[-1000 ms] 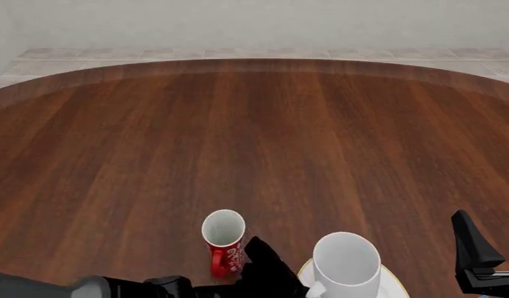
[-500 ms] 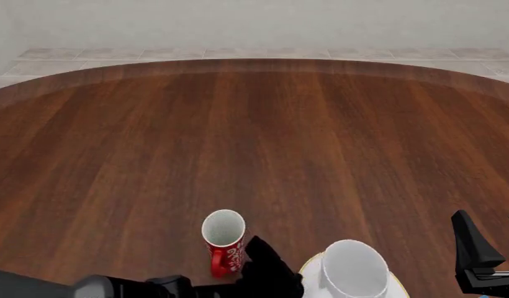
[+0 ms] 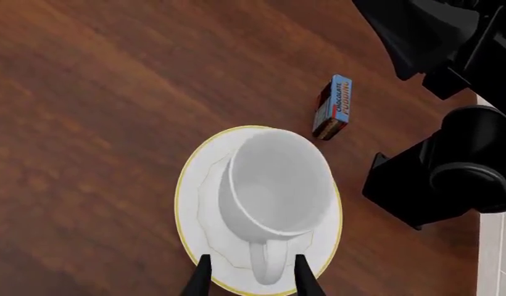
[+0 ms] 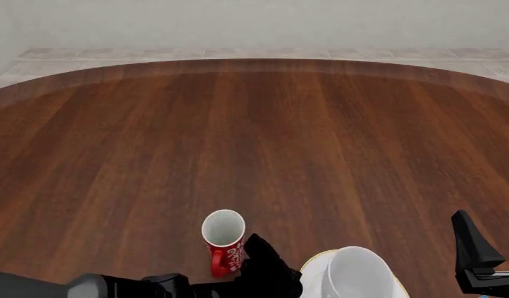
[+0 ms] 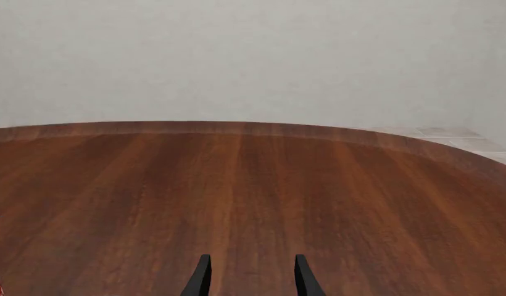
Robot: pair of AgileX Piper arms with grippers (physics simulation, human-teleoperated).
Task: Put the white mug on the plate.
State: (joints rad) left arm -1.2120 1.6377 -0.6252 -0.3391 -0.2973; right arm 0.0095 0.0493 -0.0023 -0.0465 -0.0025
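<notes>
White mug [image 3: 274, 182] dropped lower vs 1 s ago and sat tilted on plate [image 3: 192, 185]. Left gripper [image 3: 251, 279] was spread astride handle w/o touching; placement approx. done.

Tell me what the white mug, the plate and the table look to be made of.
White mug: likely glazed ceramic, plain smooth white with soft shading. Plate: probably ceramic too, white with a thin golden rim. Table: wood or wood veneer, reddish-brown with long grain streaks and a low sheen. These are renders, so the look is only suggestive.
</notes>
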